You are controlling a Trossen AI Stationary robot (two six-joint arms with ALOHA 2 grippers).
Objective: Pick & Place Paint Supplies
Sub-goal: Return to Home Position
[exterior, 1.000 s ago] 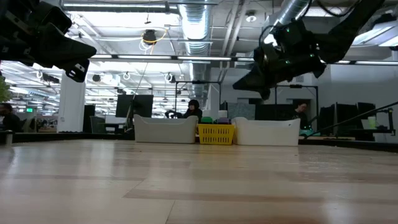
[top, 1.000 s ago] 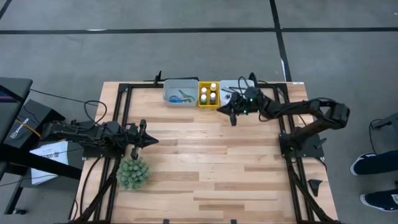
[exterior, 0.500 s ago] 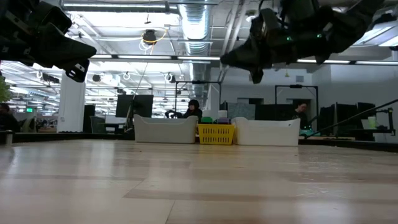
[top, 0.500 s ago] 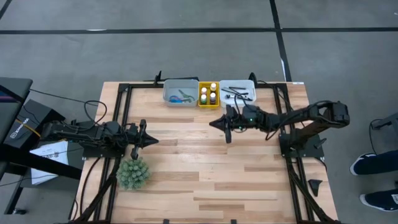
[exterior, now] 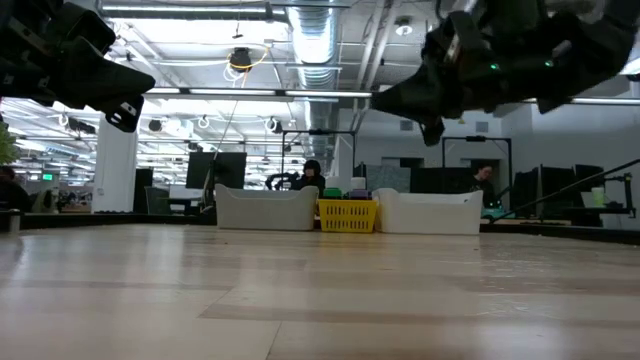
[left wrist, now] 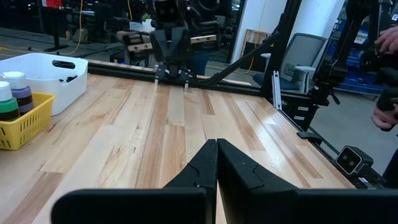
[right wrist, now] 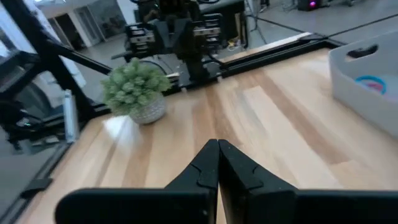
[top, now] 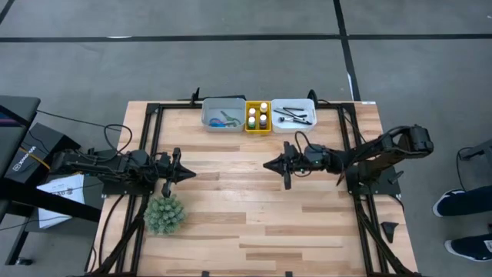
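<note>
Right arm: your black right gripper [top: 267, 165] hovers mid-table, fingers pinched together, empty.
Left arm: black left gripper [top: 191, 175] hangs at its 9 o'clock, pinched, empty, farther.
Tray: white plastic tray [top: 312, 123] at 1 o'clock.
Brushes: thin dark-handled brushes [top: 292, 115] inside, lying roughly 3-to-9.

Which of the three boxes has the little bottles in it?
The yellow box in the middle holds the bottles; the grey box beside it has scissors, the white box has brushes.

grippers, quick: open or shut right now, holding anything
Left gripper: shut, holding nothing, above the left side of the table.
Right gripper: shut, holding nothing, above the table's middle.
</note>
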